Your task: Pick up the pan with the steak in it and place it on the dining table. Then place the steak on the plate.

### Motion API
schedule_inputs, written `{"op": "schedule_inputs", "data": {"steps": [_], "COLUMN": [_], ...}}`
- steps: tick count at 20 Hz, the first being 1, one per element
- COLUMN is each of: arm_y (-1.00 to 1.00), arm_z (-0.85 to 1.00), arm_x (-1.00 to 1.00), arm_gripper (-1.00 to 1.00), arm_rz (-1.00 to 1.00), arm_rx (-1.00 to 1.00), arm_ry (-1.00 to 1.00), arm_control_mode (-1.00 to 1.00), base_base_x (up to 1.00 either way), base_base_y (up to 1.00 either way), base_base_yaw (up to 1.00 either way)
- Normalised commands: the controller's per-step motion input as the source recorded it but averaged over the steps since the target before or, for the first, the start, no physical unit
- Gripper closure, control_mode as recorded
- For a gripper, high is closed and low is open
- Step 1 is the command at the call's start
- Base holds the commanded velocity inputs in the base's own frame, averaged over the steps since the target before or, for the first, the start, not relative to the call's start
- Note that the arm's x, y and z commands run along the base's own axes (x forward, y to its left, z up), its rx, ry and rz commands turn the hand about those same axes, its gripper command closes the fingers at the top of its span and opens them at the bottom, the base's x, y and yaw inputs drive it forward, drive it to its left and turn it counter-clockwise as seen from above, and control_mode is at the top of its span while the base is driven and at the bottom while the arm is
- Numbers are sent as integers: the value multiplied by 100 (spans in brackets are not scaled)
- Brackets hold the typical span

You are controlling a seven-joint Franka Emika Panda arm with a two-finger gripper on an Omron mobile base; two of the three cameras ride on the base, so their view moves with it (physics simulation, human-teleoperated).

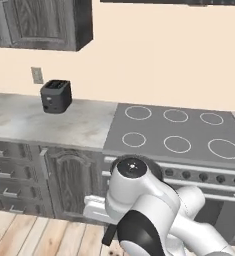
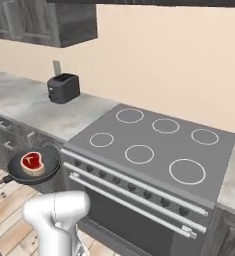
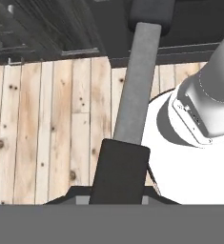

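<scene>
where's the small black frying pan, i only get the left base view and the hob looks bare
observer: The small round black frying pan is off the grey cooktop, out in front of the dark lower cabinets, seen in the right base view.
operator: steak in it
observer: Yes, the raw red steak lies flat inside the pan.
operator: do we have a grip
observer: In the hand view the gripper is shut on the end of the long straight grey handle, above the wooden plank floor.
</scene>
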Motion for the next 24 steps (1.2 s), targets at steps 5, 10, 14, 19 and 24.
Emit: {"op": "schedule_inputs", "data": {"steps": [5,10,14,19,24], "arm_y": [0,0,0,0,0], "arm_z": [0,0,0,0,0], "arm_x": [0,0,0,0,0], "arm_gripper": [100,100,100,100,100], "arm_rz": [0,0,0,0,0], "arm_rx": [0,0,0,0,0], "arm_ry": [0,0,0,0,0], "arm_control_mode": [100,100,100,100,100], "base_base_x": [-13,-4,0,0,0], "base_base_y": [-1,0,0,0,0], "base_base_yaw": [49,50,50,50,50]}}
